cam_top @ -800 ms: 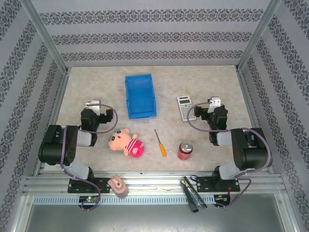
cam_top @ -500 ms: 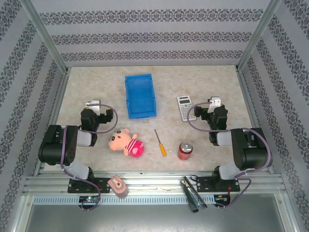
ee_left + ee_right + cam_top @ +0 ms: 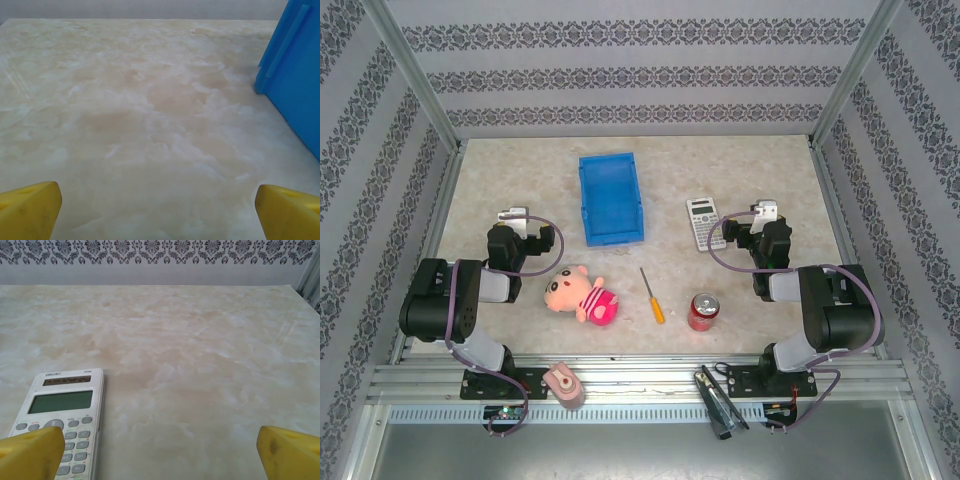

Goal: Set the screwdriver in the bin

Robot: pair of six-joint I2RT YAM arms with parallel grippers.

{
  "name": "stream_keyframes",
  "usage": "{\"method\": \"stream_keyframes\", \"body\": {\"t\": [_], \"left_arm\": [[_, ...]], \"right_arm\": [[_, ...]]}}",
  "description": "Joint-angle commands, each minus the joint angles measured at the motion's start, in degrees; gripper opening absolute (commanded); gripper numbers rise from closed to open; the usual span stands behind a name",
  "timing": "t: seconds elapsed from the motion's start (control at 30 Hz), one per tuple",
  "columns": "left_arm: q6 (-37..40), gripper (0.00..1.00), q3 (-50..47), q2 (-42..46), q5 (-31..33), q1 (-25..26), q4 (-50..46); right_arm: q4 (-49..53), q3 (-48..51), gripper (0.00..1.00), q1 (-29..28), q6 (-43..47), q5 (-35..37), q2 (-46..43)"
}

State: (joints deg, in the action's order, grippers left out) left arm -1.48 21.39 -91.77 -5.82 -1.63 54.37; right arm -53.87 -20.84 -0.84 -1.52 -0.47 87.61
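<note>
— How do our arms sit?
— Both are folded back near their bases. We see the left gripper [image 3: 158,205] and the right gripper [image 3: 160,445] low over the table [image 3: 520,170], fingers spread wide.
— And our screwdriver [image 3: 652,296]?
— Flat between the plush toy [image 3: 582,292] and the soda can [image 3: 704,311], well apart from the bin [image 3: 610,200].

"DELI" atop the calculator [image 3: 61,424]
</note>
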Motion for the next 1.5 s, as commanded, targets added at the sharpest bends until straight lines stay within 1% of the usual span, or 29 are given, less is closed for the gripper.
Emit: {"method": "stream_keyframes", "body": {"t": [0.0,0.1,0.17,0.2,0.23,0.3,0.37,0.47,0.53,0.6,0.63,0.67,0.7,0.73,0.77,0.8,0.83,0.87,0.9,0.97,1.03,1.1,1.13,1.23,1.3,1.37,1.43,1.47], "left_arm": [[1.21,0.99,0.92,0.60,-0.68,-0.31,-0.36],[1.60,0.99,1.07,0.69,-1.82,-0.22,-0.58],[2.38,0.99,2.06,2.12,-3.82,-0.22,-3.50],[2.88,0.99,3.66,3.81,-5.65,-0.22,-7.53],[3.45,0.99,6.35,5.87,-7.04,-0.22,-14.34],[3.59,0.99,11.97,8.54,-7.70,-0.22,-26.12],[4.45,0.99,16.22,10.15,-7.56,-0.22,-33.85],[5.22,0.99,21.41,12.77,-4.33,-0.22,-43.90],[7.45,0.99,26.26,14.41,-3.37,-0.22,-53.65],[9.43,0.99,30.68,15.90,-2.07,-0.22,-62.99],[10.21,0.99,32.91,16.86,-1.40,-0.22,-67.74],[10.94,0.99,34.31,17.82,-1.01,-0.22,-71.87],[11.64,0.99,36.01,18.93,-0.70,-0.22,-75.59],[12.12,0.99,37.43,20.21,-0.55,-0.22,-79.17],[12.61,0.99,38.70,21.28,-0.80,-0.22,-82.07],[13.24,0.99,40.01,22.42,-1.51,-0.22,-85.38],[13.71,0.99,41.35,23.47,-2.00,-0.22,-88.61],[13.95,0.99,42.64,24.24,-2.37,-0.22,-91.05],[14.18,0.99,44.10,25.02,-2.73,-0.22,-94.20],[14.35,0.99,46.44,26.34,-2.88,-0.22,-98.64],[14.67,0.99,48.05,27.84,-3.14,-0.22,-101.81],[15.36,0.99,48.85,29.36,-3.71,-0.22,-104.01],[15.82,0.99,49.13,29.96,-3.96,-0.20,-105.29],[16.73,0.99,49.22,31.68,-3.48,-0.13,-107.15],[17.33,0.99,48.72,32.67,-2.93,-0.13,-107.69],[17.72,0.99,48.08,33.69,-2.06,-0.13,-107.92],[17.78,0.99,47.88,34.25,-1.48,-0.13,-108.65],[17.65,0.99,48.00,34.33,-1.62,-0.13,-109.23]], "right_arm": [[-1.74,-0.60,0.98,0.17,-0.54,1.90,0.63],[-2.02,-0.34,0.98,0.11,-0.52,1.87,0.45],[0.24,-0.96,0.98,0.13,-0.28,1.23,-1.53],[2.54,-1.40,0.98,0.05,-0.35,1.26,-3.43],[5.36,-1.93,0.98,0.05,-0.45,1.50,-5.14],[8.80,-2.31,0.98,0.07,-0.39,1.60,-8.48],[13.33,-3.35,0.98,-0.11,-0.57,3.45,-12.08],[26.21,-8.47,0.98,-0.93,-1.72,7.94,-18.09],[44.07,-17.71,0.98,-2.44,-4.48,12.01,-20.05],[61.19,-27.75,0.98,-5.44,-7.53,16.18,-20.10],[68.26,-32.34,0.98,-7.49,-9.14,17.01,-20.55],[72.99,-35.66,0.98,-9.27,-10.38,17.10,-21.52],[77.70,-39.07,0.98,-11.06,-12.39,16.62,-23.02],[81.13,-41.43,0.98,-12.26,-16.43,16.33,-25.00],[82.53,-41.98,0.98,-12.38,-18.11,11.39,-27.29],[79.55,-40.09,0.98,-11.89,-17.73,2.16,-30.44],[76.59,-38.37,0.98,-11.88,-18.87,-2.11,-32.37],[77.09,-38.47,0.98,-12.72,-21.64,-2.76,-33.65],[80.79,-40.50,0.98,-14.11,-22.75,-2.76,-33.34],[90.68,-45.68,0.98,-20.14,-21.85,1.10,-31.18],[98.27,-49.67,0.98,-29.61,-20.97,9.74,-29.10],[104.13,-52.69,0.98,-36.34,-22.00,13.99,-26.10],[107.30,-54.62,0.98,-39.04,-22.97,14.51,-24.04],[115.19,-58.49,0.98,-45.90,-24.71,12.72,-17.41],[118.75,-60.00,0.98,-50.02,-26.18,11.76,-13.60],[120.69,-61.36,0.96,-53.89,-27.23,10.80,-10.88],[121.02,-61.71,0.95,-56.10,-29.24,8.10,-8.68],[120.89,-61.61,0.92,-56.78,-29.75,6.25,-7.41]]}}
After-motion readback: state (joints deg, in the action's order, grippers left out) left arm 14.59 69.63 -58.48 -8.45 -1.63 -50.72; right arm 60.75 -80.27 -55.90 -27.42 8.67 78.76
